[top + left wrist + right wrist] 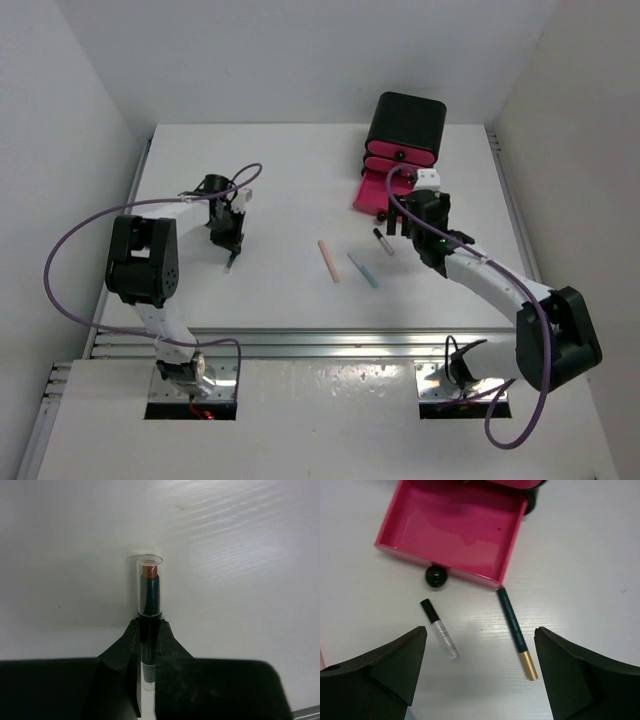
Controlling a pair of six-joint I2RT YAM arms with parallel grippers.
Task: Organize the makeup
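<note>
My left gripper [148,630] is clenched on a clear-capped stick [149,587], which pokes out ahead of the fingertips. My right gripper [480,650] hangs spread wide. Between its fingers lie a tube [440,629] and a pencil [512,625], with the open pink drawer [440,562] just beyond them.

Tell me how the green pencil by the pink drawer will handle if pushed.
The pencil looks slim and round, so a sideways push would probably roll it. It seems stiff and light, and should slide easily on the smooth table. One end lies at the corner of the drawer, so it might pivot there.
</note>
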